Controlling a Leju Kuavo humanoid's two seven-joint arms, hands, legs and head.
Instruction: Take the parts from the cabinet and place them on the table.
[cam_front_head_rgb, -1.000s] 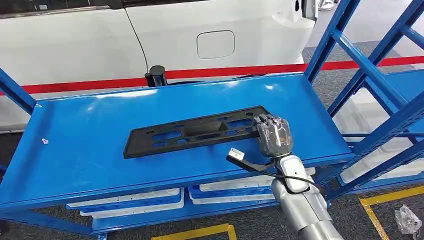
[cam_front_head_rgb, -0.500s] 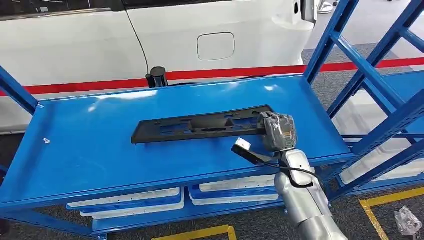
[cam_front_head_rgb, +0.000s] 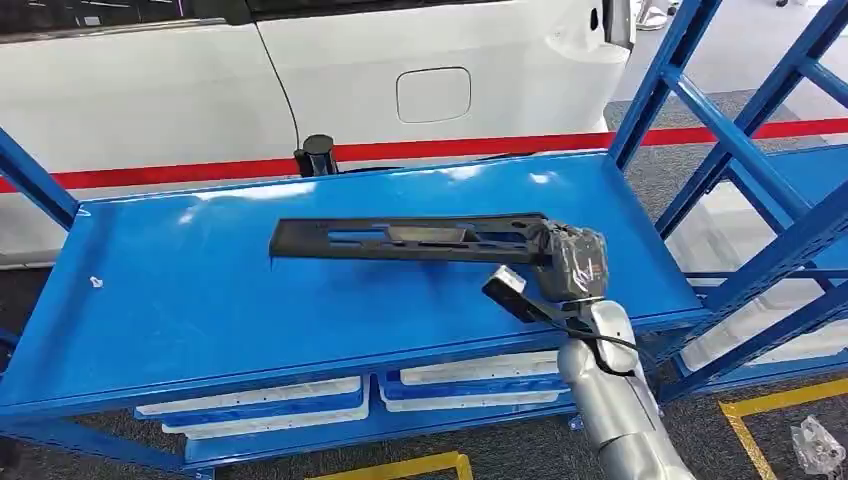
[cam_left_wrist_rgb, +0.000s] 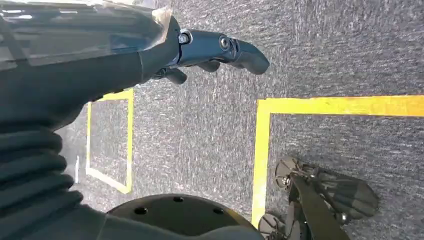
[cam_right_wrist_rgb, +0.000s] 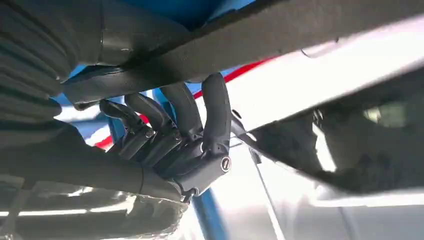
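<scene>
Leverage is worrying me: my right hand is gripping the long black part by one end above the blue shelf, so it risks twisting loose.

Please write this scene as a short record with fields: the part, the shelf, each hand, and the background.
part: long black plastic part, held at its right end, seemingly raised off the shelf
shelf: blue metal shelf of the cabinet
right hand: right hand grips the part; fingers curled around it
left hand: left hand holds nothing, above the grey floor
background: white car
</scene>
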